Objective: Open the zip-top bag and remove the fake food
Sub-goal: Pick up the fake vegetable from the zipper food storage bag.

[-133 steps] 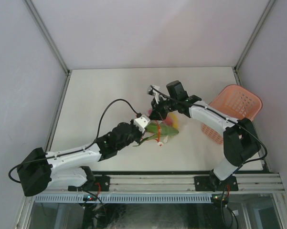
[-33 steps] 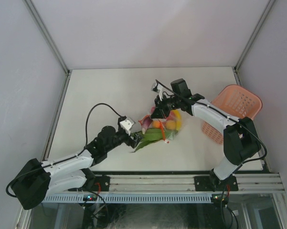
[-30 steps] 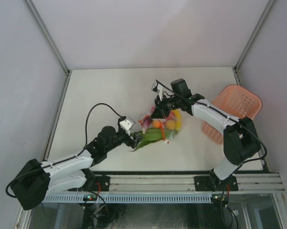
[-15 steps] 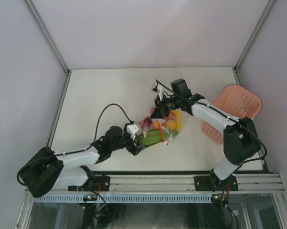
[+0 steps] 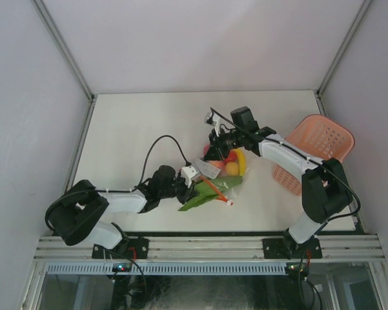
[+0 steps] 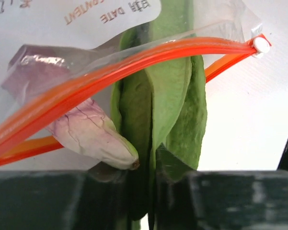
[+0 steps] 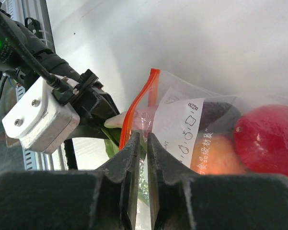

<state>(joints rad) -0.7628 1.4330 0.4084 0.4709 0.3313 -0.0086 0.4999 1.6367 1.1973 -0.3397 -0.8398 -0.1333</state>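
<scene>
White table [image 5: 135,123] in grey-walled booth; left gripper [image 6: 144,167], stretched low along it, pinches leaf [image 6: 172,96]; right gripper [image 7: 143,140], reaching in, hovers shut above bag [image 7: 177,125].

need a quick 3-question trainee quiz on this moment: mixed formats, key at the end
1. True or false: the bag is zipped shut.
2. What sits between the fingers of the left gripper? A) banana B) vegetable C) red fruit
3. Fill in: the right gripper is hovering shut above the ___.

Key
1. False. The two orange zipper strips stand apart and the vegetable pokes out between them.
2. B
3. bag
</scene>
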